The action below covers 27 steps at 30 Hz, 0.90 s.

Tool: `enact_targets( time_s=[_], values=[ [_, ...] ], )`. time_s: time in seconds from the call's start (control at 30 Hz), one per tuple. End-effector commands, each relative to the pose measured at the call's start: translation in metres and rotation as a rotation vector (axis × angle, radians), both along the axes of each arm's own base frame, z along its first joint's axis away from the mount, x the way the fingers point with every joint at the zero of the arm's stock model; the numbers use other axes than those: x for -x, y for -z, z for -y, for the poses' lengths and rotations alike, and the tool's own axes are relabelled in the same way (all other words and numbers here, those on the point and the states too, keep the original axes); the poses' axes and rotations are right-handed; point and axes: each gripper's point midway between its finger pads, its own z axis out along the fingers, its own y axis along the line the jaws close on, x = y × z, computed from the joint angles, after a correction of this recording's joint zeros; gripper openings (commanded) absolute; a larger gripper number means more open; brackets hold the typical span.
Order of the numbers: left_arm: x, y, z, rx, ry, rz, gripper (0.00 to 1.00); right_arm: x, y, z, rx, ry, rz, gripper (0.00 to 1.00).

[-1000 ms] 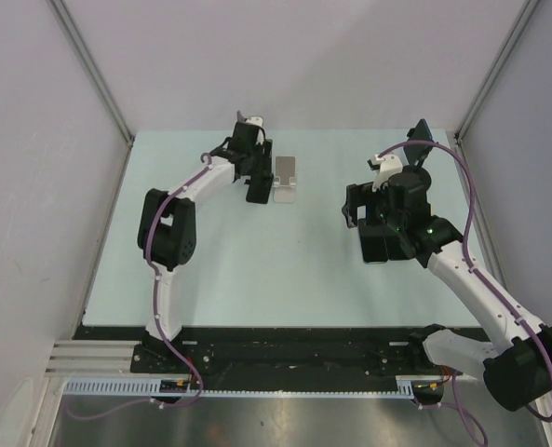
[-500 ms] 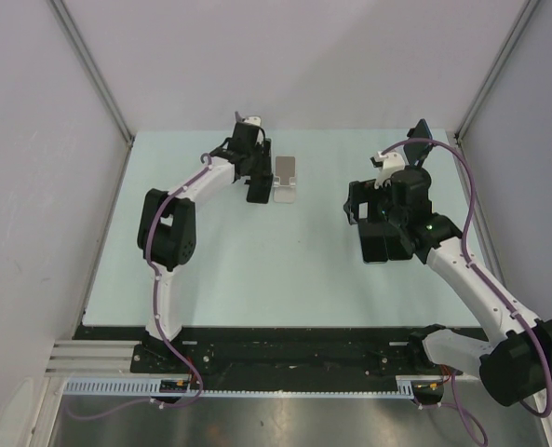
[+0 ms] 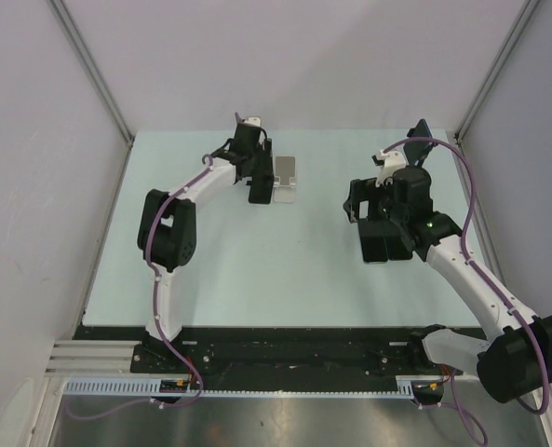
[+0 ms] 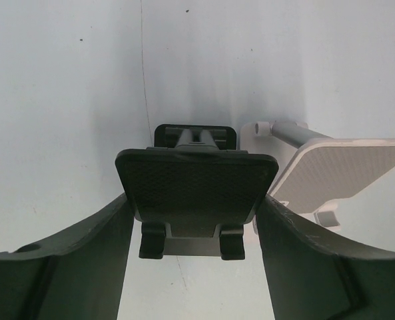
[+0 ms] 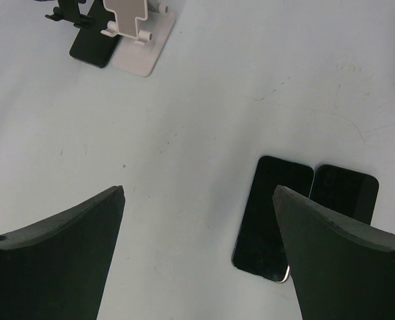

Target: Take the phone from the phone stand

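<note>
Phone (image 5: pixel 274 217) and second phone (image 5: pixel 346 192) lie flat side by side on the desk (image 5: pixel 204 100) at right, under the wide-open, empty right pincer (image 5: pixel 198 190). At far left, the half-open left pincer (image 4: pixel 192 207) straddles the black phone stand (image 4: pixel 197 177), which is beside a white stand (image 4: pixel 337 167). Whether the left pincer grips it cannot be told.

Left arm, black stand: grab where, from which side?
Pinch the black stand by its tilted cradle plate, across the side edges, coming from the front, where the open left gripper straddles it. Those edges are straight and exposed; the white stand sits close on one side, so stay centred.
</note>
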Motion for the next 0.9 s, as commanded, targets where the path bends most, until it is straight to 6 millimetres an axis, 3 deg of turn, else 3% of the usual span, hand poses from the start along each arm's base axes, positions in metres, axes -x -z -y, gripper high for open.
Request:
enact_targets(
  time_s=[0.0,0.13,0.17,0.3,0.5,0.53,0.6,0.63,0.7,0.87],
  values=[
    [0.009,-0.04,0.015,0.093,-0.004,0.053,0.73,-0.005,-0.02,0.003,-0.037,0.011,0.058,1.0],
    [0.013,-0.055,0.012,0.103,-0.012,0.074,0.82,-0.005,-0.024,0.006,-0.043,0.015,0.068,0.99],
    [0.014,-0.054,0.012,0.102,-0.012,0.071,0.88,-0.005,-0.026,0.006,-0.046,0.013,0.07,1.0],
    [0.017,-0.059,0.011,0.11,-0.008,0.076,0.93,-0.005,-0.03,0.007,-0.05,0.017,0.079,1.0],
    [0.031,-0.093,-0.001,0.137,-0.018,0.122,1.0,-0.008,-0.041,0.024,-0.044,0.06,0.101,1.0],
    [0.037,-0.11,-0.005,0.149,-0.015,0.152,1.0,-0.01,-0.046,0.03,-0.044,0.078,0.11,1.0],
    [0.048,-0.113,-0.015,0.145,-0.021,0.152,1.0,-0.012,-0.05,0.039,-0.04,0.111,0.112,1.0],
    [0.058,-0.131,-0.02,0.153,-0.015,0.185,1.0,-0.016,-0.058,0.045,-0.043,0.144,0.125,1.0],
    [0.078,-0.142,-0.033,0.148,-0.011,0.207,1.0,-0.02,-0.059,0.058,-0.034,0.194,0.104,1.0],
    [0.126,-0.153,-0.065,0.09,0.006,0.254,1.0,-0.034,-0.08,0.095,0.002,0.356,0.116,1.0]
  ],
)
